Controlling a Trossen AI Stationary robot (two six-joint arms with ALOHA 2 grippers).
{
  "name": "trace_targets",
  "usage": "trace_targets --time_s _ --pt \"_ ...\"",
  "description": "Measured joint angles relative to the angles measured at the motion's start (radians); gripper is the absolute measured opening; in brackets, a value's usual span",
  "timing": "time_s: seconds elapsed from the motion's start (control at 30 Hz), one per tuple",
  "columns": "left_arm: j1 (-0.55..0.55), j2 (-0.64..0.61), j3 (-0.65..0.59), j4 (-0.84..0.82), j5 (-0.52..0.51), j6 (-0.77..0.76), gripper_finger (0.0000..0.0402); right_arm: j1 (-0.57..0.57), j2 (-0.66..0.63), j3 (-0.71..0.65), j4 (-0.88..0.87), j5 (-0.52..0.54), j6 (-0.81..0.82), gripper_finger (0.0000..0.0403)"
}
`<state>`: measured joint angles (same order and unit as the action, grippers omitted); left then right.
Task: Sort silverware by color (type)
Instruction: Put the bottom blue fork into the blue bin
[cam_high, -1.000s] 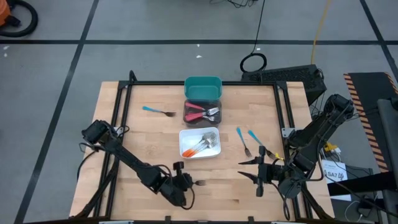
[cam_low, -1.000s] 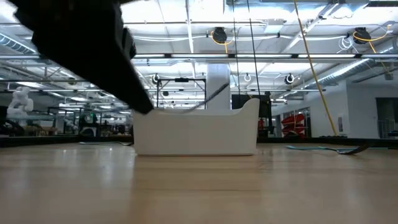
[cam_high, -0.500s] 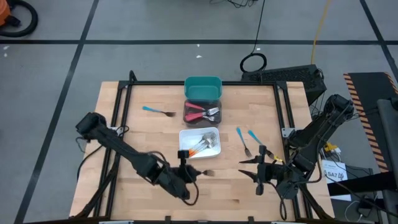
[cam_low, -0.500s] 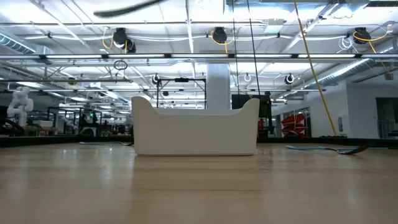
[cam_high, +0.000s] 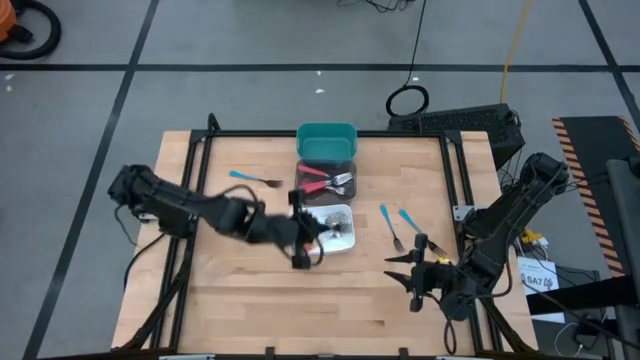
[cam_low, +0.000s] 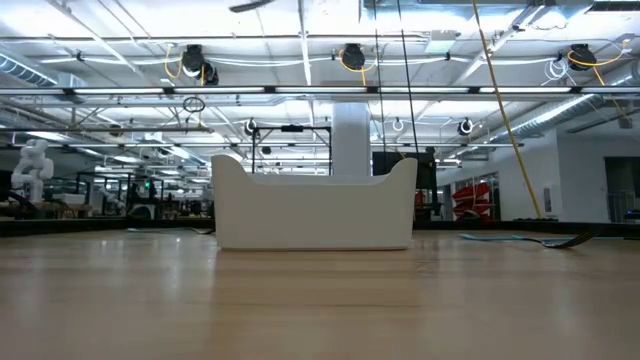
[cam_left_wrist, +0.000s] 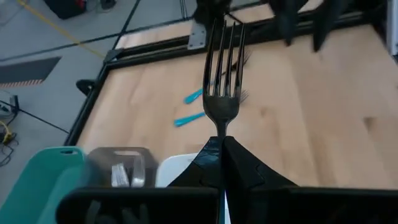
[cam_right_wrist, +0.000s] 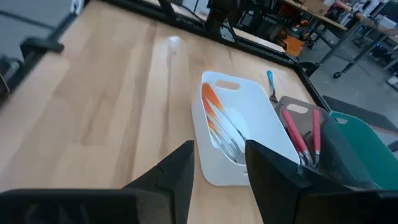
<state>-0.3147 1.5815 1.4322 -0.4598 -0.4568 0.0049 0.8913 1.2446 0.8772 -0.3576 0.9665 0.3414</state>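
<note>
Wooden table (cam_high: 230, 310): my work surface, with three bins in a line down its middle, far to near, so each handle colour gets its own bin.

Teal bin (cam_high: 327, 140), farthest: I cannot see anything in it.

Dark bin (cam_high: 325, 181), middle: holds the red-handled forks (cam_high: 318, 183).

White bin (cam_high: 345, 216), nearest: holds the orange-handled forks (cam_right_wrist: 214, 118), heads heaped together.

Left gripper (cam_high: 303, 230): I hold it over the white bin's left edge, fingers pressed tight on the handle of a fork (cam_left_wrist: 221, 74), tines pointing ahead; handle colour is hidden in the grip. I judge it bound for the teal bin.

Right gripper (cam_high: 412, 278): parked near the right front, fingers (cam_right_wrist: 177, 171) spread, holding nothing.

Loose blue-handled forks: two (cam_high: 395, 228) right of the white bin, one (cam_high: 254, 179) at far left, unsorted.
</note>
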Motion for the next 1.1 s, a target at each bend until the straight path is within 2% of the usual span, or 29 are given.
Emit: trace_targets --time_s 0.3,0.63,0.77,0.97,1.1 --pt "0.267 -0.006 -0.001 0.045 0.230 0.169 0.0000 -0.021 0.000 -0.060 -0.047 0.002 -0.022 0.0139" --pt "0.568 -0.002 -0.001 0.144 0.495 0.306 0.0000 -0.113 0.000 -0.071 -0.170 0.010 -0.030 0.0139" --pt "0.685 0.009 -0.002 0.175 0.588 0.330 0.0000 -0.147 0.000 -0.071 -0.202 0.045 -0.048 0.0139" --pt "0.823 0.081 0.000 0.277 0.759 0.347 0.0000 -0.196 0.000 -0.071 -0.219 0.109 -0.067 0.0139" --pt "0.878 0.145 -0.002 0.330 0.801 0.349 0.0000 -0.220 0.000 -0.071 -0.223 0.108 -0.047 0.0139"
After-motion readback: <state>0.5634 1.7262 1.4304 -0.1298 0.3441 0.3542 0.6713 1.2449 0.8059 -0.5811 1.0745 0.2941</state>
